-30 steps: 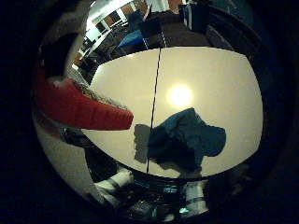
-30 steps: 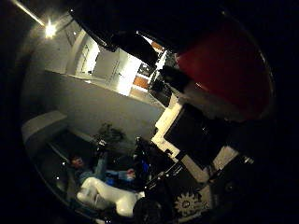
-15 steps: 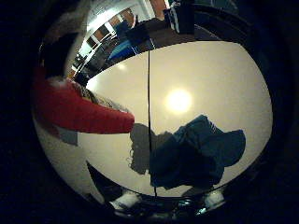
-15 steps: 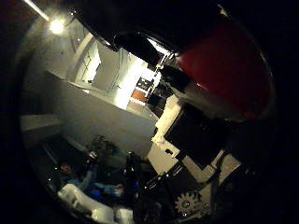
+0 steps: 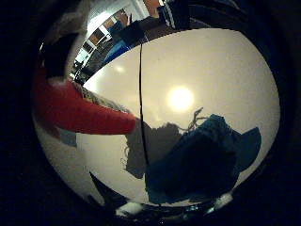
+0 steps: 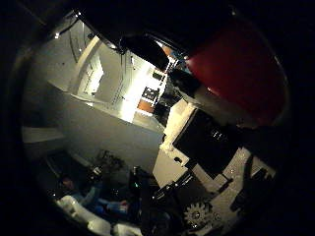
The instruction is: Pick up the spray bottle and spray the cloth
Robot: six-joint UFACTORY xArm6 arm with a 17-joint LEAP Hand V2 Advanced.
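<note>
A red spray bottle [image 5: 80, 110] lies close against my palm and juts out over the white table [image 5: 207, 66]. Its red body [image 6: 236, 73] also fills one side of the thumb side view. White and black fingers [image 6: 206, 152] of my right hand curl against it. A crumpled dark blue cloth [image 5: 202, 160] lies on the table below the palm, just beyond the bottle's tip. The bottle's shadow [image 5: 155, 141] falls on the table at the cloth's edge. The nozzle and trigger are hidden.
A dark seam [image 5: 141, 94] runs across the tabletop, and a ceiling light reflects as a bright spot [image 5: 181, 98] beside the cloth. Dark chairs and furniture [image 5: 127, 37] stand past the table's far edge. The thumb side view looks out at a pale wall [image 6: 98, 128].
The whole view has shifted: the palm has come closer to the table and the cloth now fills more of the picture. The bottle keeps its place against the palm.
</note>
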